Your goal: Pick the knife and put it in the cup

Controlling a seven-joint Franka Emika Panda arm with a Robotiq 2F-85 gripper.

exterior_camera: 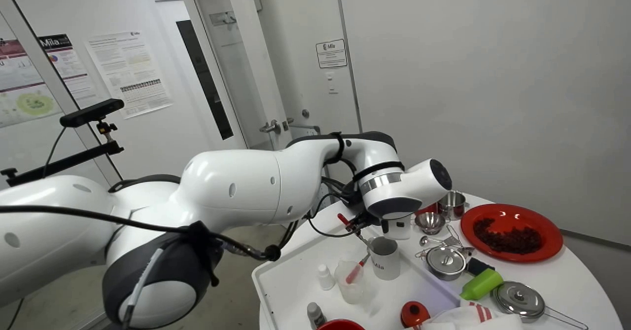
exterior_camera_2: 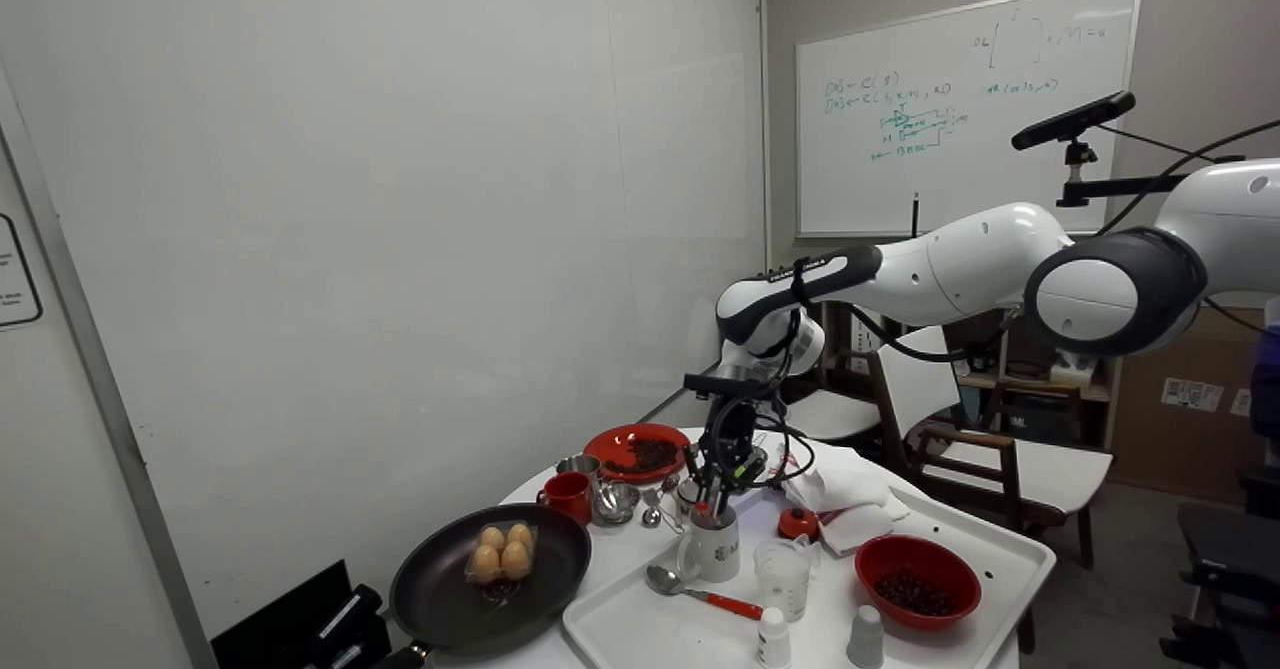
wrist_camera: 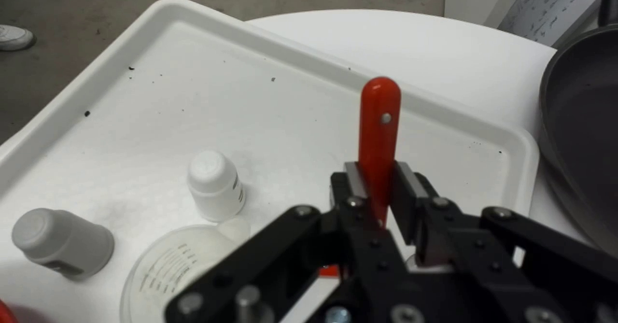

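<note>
Over the white tray [wrist_camera: 299, 115], pincer [wrist_camera: 379, 180] pinching the red-handled knife [wrist_camera: 376, 142], handle up and tilted, blade slanting down toward the rim of the Mila mug [exterior_camera: 387, 262]; cannot tell whether its tip is inside. Translucent measuring cup [exterior_camera_2: 782, 587] and red-handled spoon [exterior_camera_2: 731, 604] beside the mug on the tray. Black frying pan [exterior_camera_2: 440, 589] with eggs [exterior_camera_2: 487, 562] on the surface [wrist_camera: 367, 38] alongside.

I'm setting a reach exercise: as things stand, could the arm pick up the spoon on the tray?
Probably not right now: the gripper is holding the knife, which would likely need releasing first. Otherwise the spoon seems uncovered, lying beside the mug.
</note>
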